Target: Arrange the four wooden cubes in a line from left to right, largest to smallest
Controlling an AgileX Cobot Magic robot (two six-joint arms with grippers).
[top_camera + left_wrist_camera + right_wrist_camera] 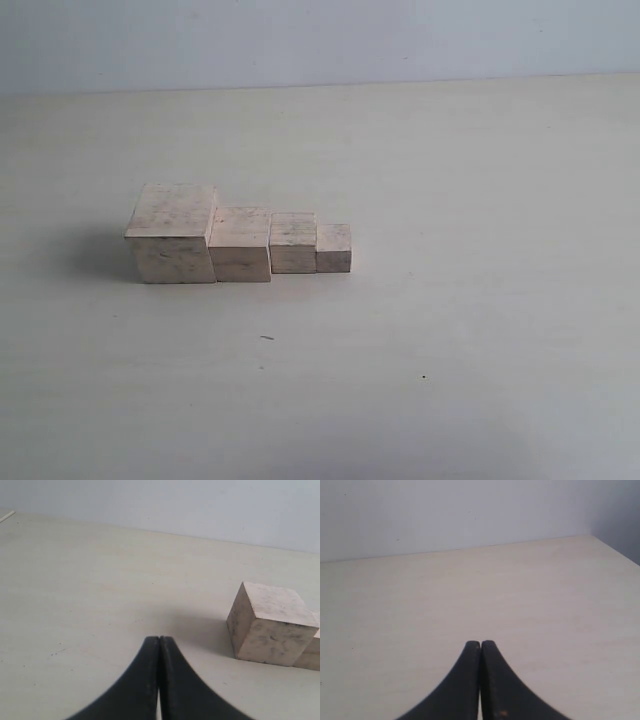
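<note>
From the exterior view I have all four wooden cubes in one row on the bench, sitting a little toward nine o'clock of the view's middle. The largest cube is at the nine o'clock end. The second cube is right against it on its three o'clock side, then comes the third cube, and the smallest cube closes the row at the three o'clock end. Each one touches its neighbour, or comes so close that I can't see a gap. All four rest flat on the bench.

Neither arm shows in that view. On my left wrist feed, the left gripper has its black fingers pressed together with nothing between them. The largest cube stands apart from them, with a sliver of the second cube behind it. The right gripper is likewise pinched closed and empty, over bare bench.
</note>
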